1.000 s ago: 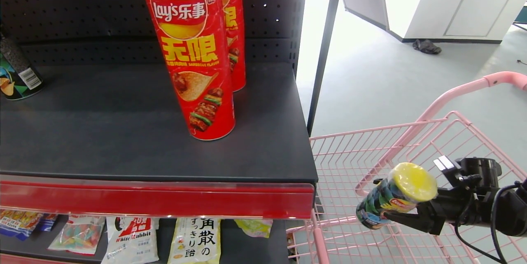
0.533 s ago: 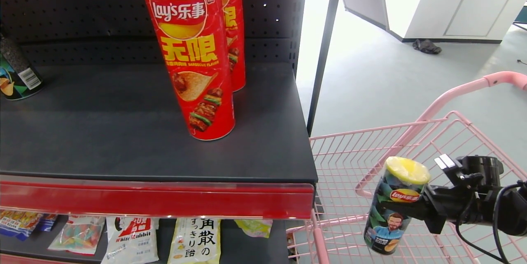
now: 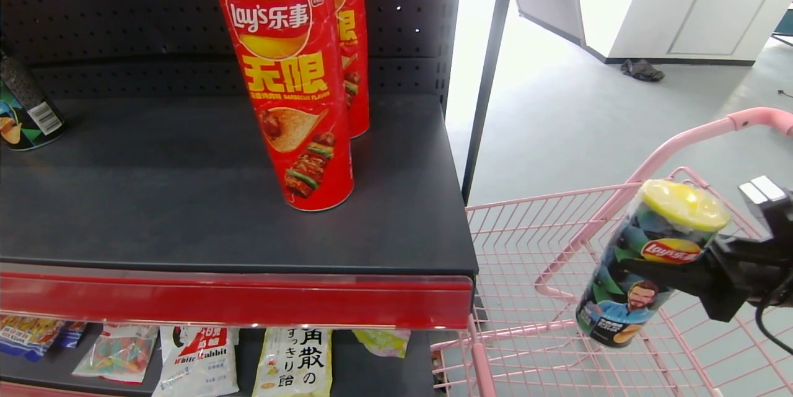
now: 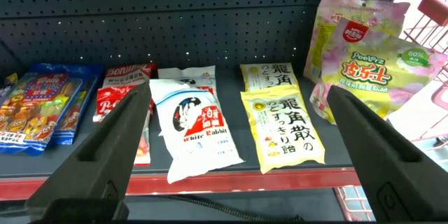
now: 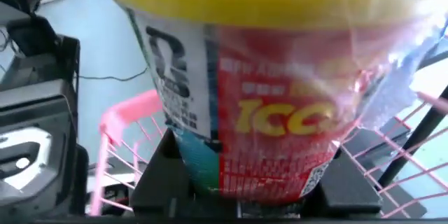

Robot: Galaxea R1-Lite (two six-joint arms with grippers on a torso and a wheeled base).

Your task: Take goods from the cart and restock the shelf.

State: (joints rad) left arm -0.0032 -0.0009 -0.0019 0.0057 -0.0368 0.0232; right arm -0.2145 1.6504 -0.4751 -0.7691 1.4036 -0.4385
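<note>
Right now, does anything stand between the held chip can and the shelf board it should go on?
Nothing visible does. The chip can, in the right gripper over the cart, faces the bare right end of the shelf board; the red cans stand farther in.

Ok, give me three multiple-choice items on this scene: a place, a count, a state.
1. Where is the yellow-lidded chip can? A) on the floor B) held above the pink cart C) on a table
2. How many red chip cans stand on the upper shelf? A) one B) two C) four
3. The left pincer is: A) open B) shut on a bag C) shut on a can
Key: B, the right pincer holds it over the cart; B, one stands behind the other; A, it is spread wide, nothing inside.
</note>
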